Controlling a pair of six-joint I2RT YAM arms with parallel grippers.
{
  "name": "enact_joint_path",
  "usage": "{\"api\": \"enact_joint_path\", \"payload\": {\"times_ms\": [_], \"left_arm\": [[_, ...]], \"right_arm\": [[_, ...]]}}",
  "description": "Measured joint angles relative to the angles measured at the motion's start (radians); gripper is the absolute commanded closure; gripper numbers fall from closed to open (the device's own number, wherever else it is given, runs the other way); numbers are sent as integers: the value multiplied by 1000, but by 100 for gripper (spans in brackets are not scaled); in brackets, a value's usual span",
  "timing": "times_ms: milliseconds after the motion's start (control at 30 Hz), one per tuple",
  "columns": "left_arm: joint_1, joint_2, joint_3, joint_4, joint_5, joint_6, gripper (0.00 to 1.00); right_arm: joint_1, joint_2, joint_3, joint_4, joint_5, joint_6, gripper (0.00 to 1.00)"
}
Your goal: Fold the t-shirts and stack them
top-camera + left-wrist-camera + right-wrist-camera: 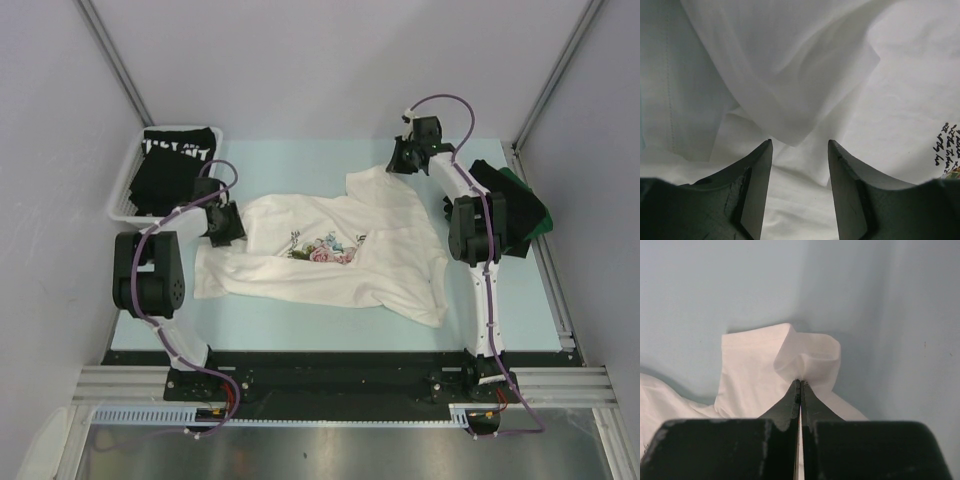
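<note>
White cloth in the pinch: right gripper [800, 383] clamped together on a small puckered fold at a sleeve edge of the white t-shirt [340, 250], far right of the garment, just above the table [300, 330]

Left gripper [800, 142] has its jaws apart and holds nothing; a loose draped fold lies just past the tips, at the shirt's far left edge

Shirt sprawls mid-table, rumpled, floral print up. Long axis runs left–right. Sleeves show at the right end, so I judge the neck end points right and the hem left; the collar itself can't be made out

Black tee with white lettering [180, 150] sits in the basket [120, 200], far left. Dark tees [525, 215] are piled at the right, partly behind the arm

Risks, as I judge them:
- the right hold is a thin nip, so a tug could slip it free
- closing the left may catch several layers, or none
- pulling from one end alone would drag and bunch the shirt, skewing any fold
</note>
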Motion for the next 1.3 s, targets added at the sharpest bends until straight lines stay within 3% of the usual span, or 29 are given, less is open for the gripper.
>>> {"api": "enact_joint_path", "payload": {"times_ms": [600,1300], "left_arm": [[-3,53,53,-26,-12,0,54],[2,97,88,-27,-29,1,85]], "right_arm": [[-3,-17,-30,7,-30,2,100],[-6,-17,-31,15,-46,8,100]]}}
